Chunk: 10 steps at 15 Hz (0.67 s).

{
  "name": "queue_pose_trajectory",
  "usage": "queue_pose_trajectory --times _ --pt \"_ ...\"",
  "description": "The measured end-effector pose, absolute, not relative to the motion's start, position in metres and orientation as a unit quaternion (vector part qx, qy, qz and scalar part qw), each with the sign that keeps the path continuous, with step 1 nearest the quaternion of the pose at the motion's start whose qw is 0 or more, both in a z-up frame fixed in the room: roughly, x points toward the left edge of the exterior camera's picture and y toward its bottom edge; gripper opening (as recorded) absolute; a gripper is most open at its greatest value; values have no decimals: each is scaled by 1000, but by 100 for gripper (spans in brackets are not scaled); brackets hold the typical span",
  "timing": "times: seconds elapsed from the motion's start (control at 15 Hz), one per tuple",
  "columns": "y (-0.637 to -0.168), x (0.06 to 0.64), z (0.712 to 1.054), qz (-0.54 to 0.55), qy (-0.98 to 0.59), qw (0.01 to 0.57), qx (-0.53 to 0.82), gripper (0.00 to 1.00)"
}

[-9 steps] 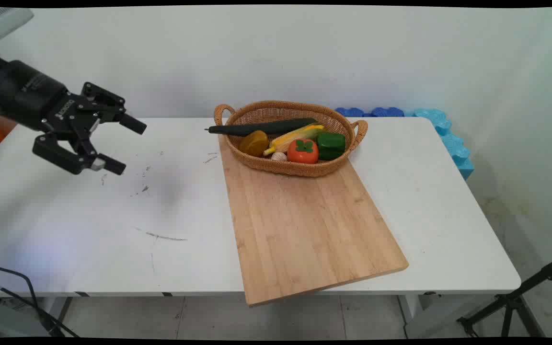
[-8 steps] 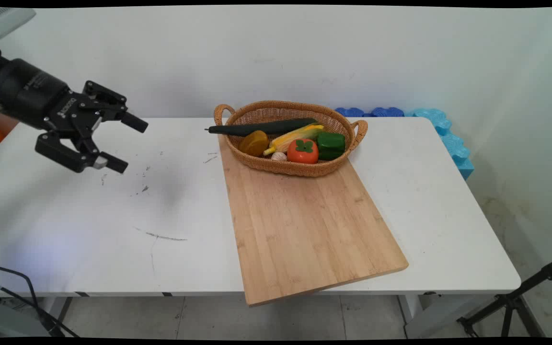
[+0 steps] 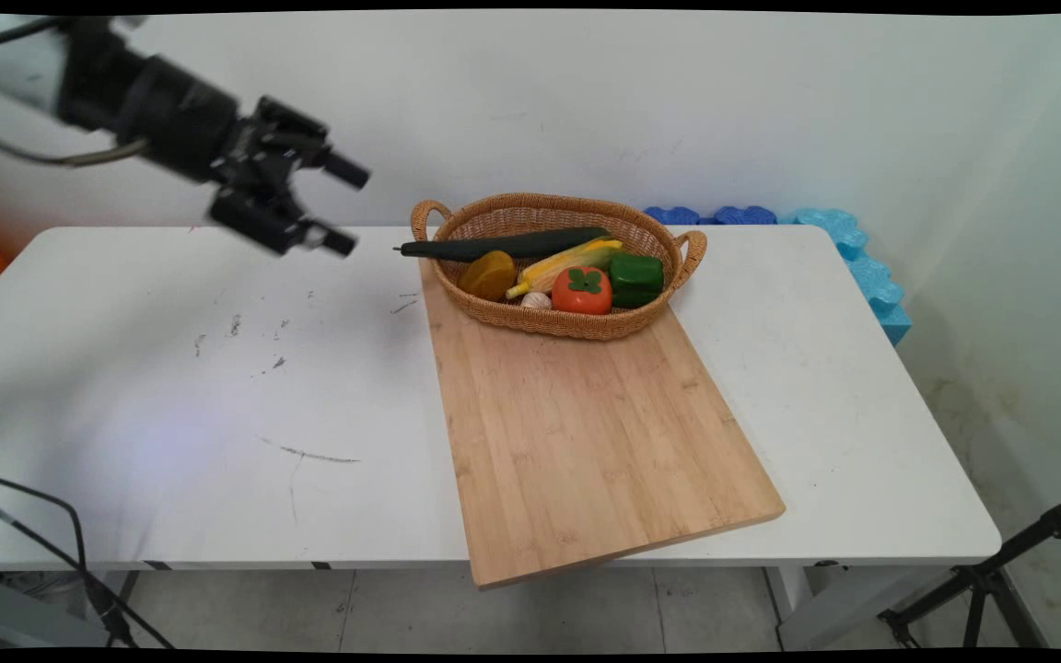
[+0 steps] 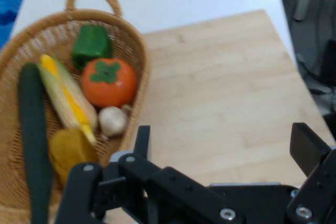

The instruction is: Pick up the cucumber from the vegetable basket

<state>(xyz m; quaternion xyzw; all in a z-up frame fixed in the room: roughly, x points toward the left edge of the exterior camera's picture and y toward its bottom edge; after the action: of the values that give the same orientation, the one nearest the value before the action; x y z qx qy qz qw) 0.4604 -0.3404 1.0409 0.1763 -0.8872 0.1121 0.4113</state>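
The gripper (image 3: 343, 208) hangs in the air above the back left of the desk (image 3: 171, 414). Its jaws stand wide and it holds nothing. It touches nothing, and it points to the right, toward the basket (image 3: 549, 200).

The desk below it bears only a few dark scuff marks. A black cable (image 3: 33, 525) loops at the front left corner.

Nearest the gripper is the cucumber (image 3: 503, 245). This is long and dark green, and its thin tip juts out over the basket's left rim. It looks stiff and smooth, so it may be slippery. Its middle, which lies clear along the back of the basket, seems the best place to hold it.

Beside it in the basket lie a dull yellow round piece (image 3: 488, 274), a cob of corn (image 3: 567, 261), a small garlic bulb (image 3: 536, 300), an orange-red tomato (image 3: 583, 290) and a green pepper (image 3: 635, 279). They are packed close and touch each other. All look like light, hard toy food.

The basket stands on the far end of a wooden cutting board (image 3: 586, 442), whose near corner overhangs the desk's front edge.

Blue foam pieces (image 3: 853, 249) lie past the desk's back right corner, and a black tripod leg (image 3: 1000, 571) stands on the floor at the lower right.
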Motion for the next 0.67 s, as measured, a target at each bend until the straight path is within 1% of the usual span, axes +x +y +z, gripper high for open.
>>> queue_pose_trajectory --times 0.33,0.67 --pt "-406 422 1046 154 -879 395 217 100" --pt "-472 396 1034 190 -875 360 263 100"
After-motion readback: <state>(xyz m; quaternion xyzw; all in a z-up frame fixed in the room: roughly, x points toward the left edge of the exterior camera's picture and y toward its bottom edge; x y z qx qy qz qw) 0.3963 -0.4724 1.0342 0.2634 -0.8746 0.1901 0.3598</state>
